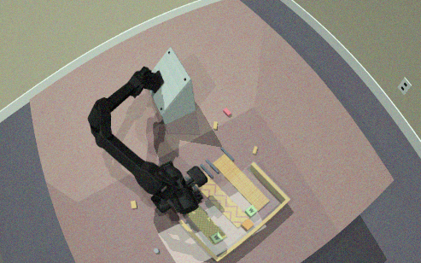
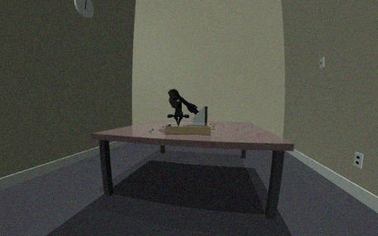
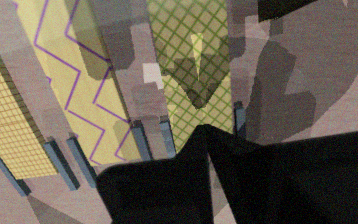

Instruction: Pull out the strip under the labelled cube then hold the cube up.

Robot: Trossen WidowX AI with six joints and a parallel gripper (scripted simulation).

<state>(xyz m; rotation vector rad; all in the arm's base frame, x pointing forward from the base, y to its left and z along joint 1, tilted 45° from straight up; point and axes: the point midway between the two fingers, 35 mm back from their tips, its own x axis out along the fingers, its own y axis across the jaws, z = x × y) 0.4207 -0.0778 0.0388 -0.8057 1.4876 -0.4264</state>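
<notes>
My gripper is shut and empty, low over the outer end of the green crosshatched strip; whether the tips touch it I cannot tell. A green cube with a dark letter rests on that strip's far end. The zigzag strip lies beside it, with an orange cube at its far end. The orange-grid strip has another lettered green cube close by its far end. The letters are too small to read. In the top view the arm hides the fingertips.
Low wooden walls stand around the cubes' end. Short blue rails flank the strips' outer ends. A pale wedge-shaped panel stands by the arm's base. A red block, several small yellow blocks and a grey piece lie around.
</notes>
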